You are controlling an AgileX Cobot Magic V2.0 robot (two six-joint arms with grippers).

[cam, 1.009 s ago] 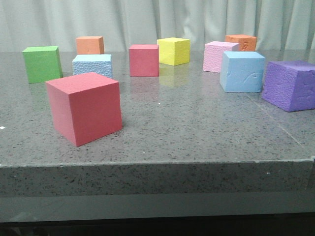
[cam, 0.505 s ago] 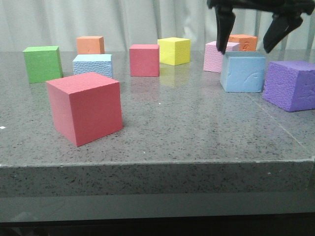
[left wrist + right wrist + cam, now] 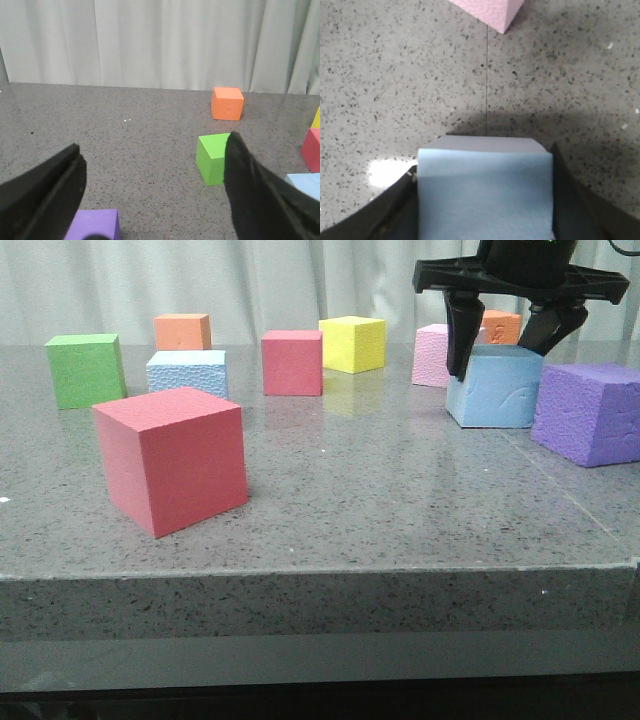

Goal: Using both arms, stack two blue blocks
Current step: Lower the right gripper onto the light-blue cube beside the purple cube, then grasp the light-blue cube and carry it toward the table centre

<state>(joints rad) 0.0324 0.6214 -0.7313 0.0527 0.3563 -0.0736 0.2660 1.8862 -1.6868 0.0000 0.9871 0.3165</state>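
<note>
The right hand [image 3: 503,355] is down over the smooth blue block [image 3: 493,388], one finger on either side of it; the wrist view shows the fingers close against both side faces, though whether they press the foam or just flank it is hard to say. That block rests on the grey tabletop [image 3: 380,490], with the purple cube [image 3: 590,412] just beside the hand on its outer side and the pink cube [image 3: 443,353] just beyond it. The rough blue block [image 3: 187,373] sits well apart from the right hand, across the tabletop near the green cube [image 3: 86,369]. The left hand [image 3: 150,200] is spread wide with nothing between its fingers, the green cube ahead of it.
</note>
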